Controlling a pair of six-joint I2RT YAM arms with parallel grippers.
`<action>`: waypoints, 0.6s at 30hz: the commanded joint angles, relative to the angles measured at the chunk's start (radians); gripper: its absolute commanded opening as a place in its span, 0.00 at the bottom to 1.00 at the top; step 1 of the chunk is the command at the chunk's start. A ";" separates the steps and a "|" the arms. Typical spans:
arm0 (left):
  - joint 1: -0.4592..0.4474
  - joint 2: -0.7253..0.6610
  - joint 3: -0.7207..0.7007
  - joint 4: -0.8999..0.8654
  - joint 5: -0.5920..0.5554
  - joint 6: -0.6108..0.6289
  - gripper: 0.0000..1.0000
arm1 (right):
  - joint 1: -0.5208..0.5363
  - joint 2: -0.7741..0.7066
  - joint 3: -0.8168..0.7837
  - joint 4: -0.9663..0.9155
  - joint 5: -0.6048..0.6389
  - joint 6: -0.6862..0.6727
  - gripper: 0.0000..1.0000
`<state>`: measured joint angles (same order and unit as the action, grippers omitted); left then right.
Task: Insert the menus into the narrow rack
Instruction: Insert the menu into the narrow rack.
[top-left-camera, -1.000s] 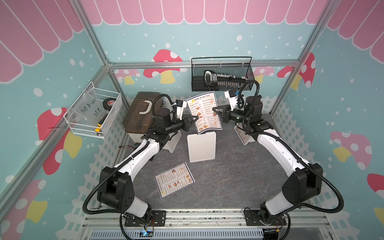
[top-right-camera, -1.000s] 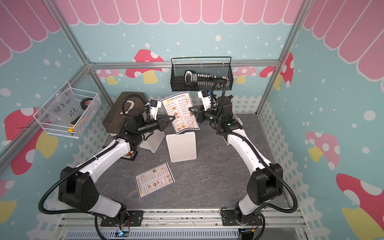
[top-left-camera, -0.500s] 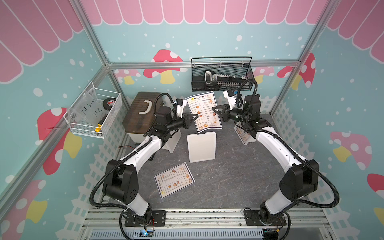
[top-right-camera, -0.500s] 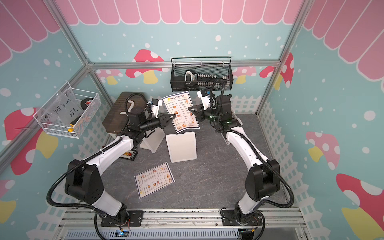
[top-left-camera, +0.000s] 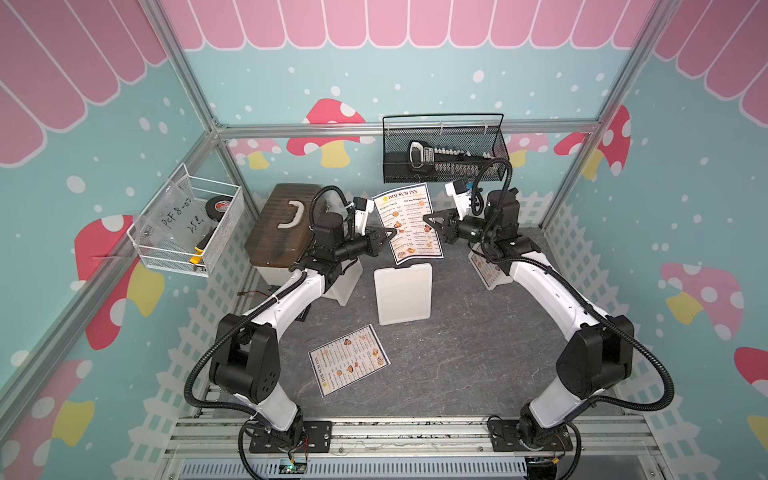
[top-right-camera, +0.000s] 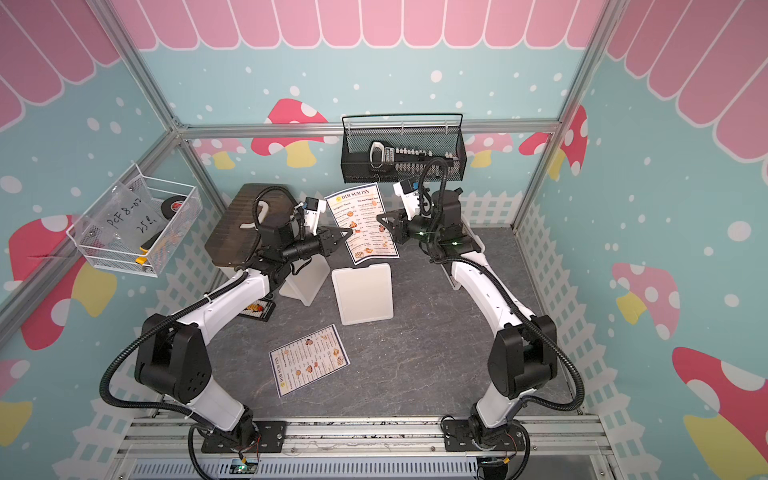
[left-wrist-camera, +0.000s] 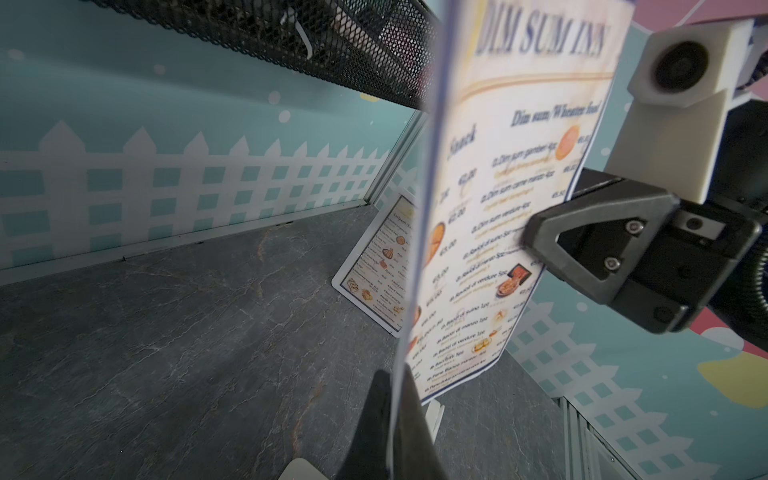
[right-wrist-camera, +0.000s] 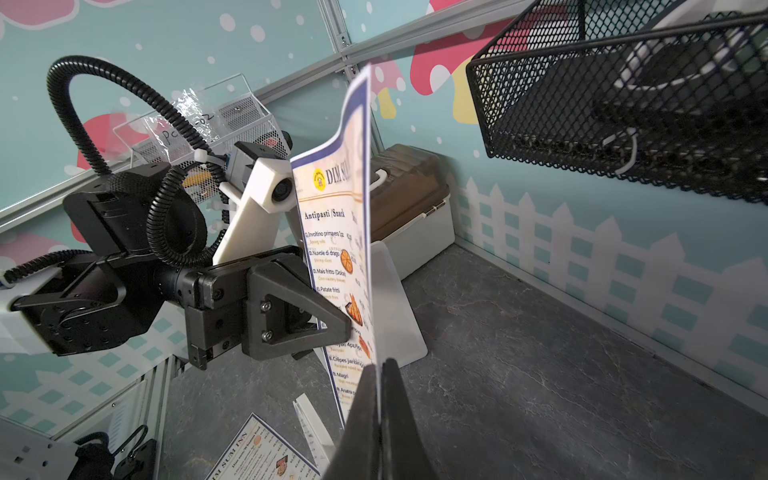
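at the back of the desk (top-left-camera: 457, 340), the left fingers (top-left-camera: 380, 243) are pressed together on one long edge of a menu (top-left-camera: 409, 224), and the right fingers (top-left-camera: 434, 219) are pinched on the opposite edge. both pinches are confirmed in the wrist views, where the sheet is seen edge-on between the dark pads. the menu is held upright and slightly bowed, clear of the desk, with its lower edge just above the white rack (top-left-camera: 403, 293).

the step in hand is judged to be the lining-up of this sheet over the slot; no sheet is seen seated in that rack yet. for the next move, the lower edge would need to be kept taut and parallel to the narrow opening, then lowered straight, since a bowed laminate is likely to catch on a wall.

a second menu (top-left-camera: 349, 359) is seen lying flat near the front, and a third menu (top-left-camera: 482, 268) is propped at a slant beside the right arm (top-left-camera: 540, 282).

"dim sum inn" is printed as the heading, with "antipasti / snack" and "dim sum/wheaten food" as column titles; "nuvole di drago" and "patate fritti" can be made out. on a clear bag (top-left-camera: 178, 216) in the wire basket (top-left-camera: 166, 262), handwriting like "pcf 8-0" is only partly legible.
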<state>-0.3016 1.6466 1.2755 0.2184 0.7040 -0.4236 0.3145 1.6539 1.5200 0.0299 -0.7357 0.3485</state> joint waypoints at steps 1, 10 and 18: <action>0.011 -0.013 0.002 0.039 0.015 -0.016 0.01 | -0.002 0.016 0.035 0.017 -0.027 -0.014 0.00; 0.012 -0.035 -0.038 0.055 0.014 -0.024 0.01 | -0.002 0.025 0.040 0.018 -0.045 -0.003 0.00; 0.012 -0.022 -0.042 0.076 0.025 -0.037 0.01 | -0.003 0.025 0.040 0.017 -0.053 0.003 0.00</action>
<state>-0.2962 1.6421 1.2430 0.2596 0.7094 -0.4461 0.3145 1.6688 1.5326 0.0296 -0.7677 0.3527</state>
